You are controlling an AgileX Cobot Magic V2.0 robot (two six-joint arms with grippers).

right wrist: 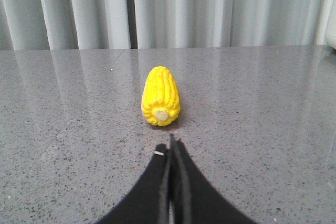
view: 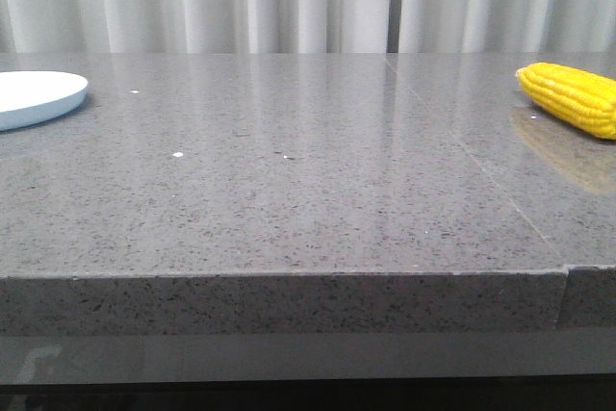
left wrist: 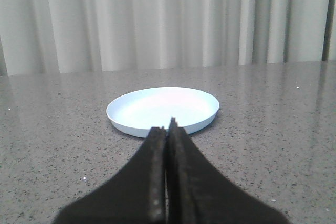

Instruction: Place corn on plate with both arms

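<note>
Corn (view: 573, 96) lay far right on surface (view: 308, 190), plate (view: 37, 97) far left, well apart. Both end effectors, left (left wrist: 168, 129) and right (right wrist: 170, 148), closed, empty. Risk: round cob rolling if nudged before fingers opened.

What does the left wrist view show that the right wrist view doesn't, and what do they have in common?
Only the left wrist view shows the plate, whole and with nothing on it, lying on the table past the left end effector. Only the right wrist view shows the corn, lying on the table with its pale cut end toward the right end effector. Both show a shut black end effector, the speckled grey table and a pale curtain behind it.
</note>
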